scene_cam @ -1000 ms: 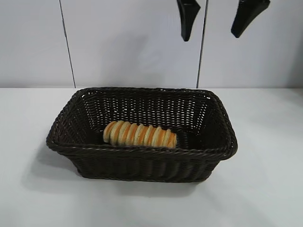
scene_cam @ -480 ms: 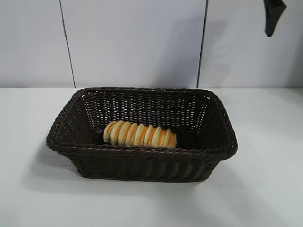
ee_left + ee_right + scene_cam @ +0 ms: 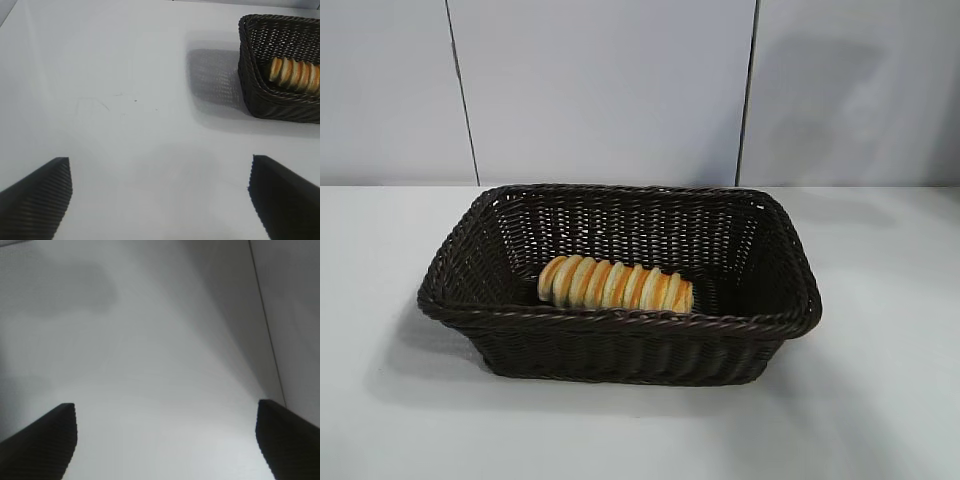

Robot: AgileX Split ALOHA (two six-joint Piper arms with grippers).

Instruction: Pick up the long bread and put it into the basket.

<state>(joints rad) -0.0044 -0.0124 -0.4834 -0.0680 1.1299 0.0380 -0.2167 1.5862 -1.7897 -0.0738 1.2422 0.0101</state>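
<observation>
One left claw (image 3: 160,197) hangs over bare white tabletop (image 3: 125,100), its two fingers (image 3: 35,200) spread wide with nothing between them. To its right sits one basket (image 3: 620,345), dark woven wicker, standing on the tabletop near the wall. One bread (image 3: 615,285) lies inside it, lengthwise along the near wall. One right claw (image 3: 165,440), seen only from its own wrist, is likewise spread wide and empty, above plain white surface.

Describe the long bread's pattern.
Golden-tan long bread with crosswise orange-brown and pale stripes; clearest in the exterior view.
</observation>
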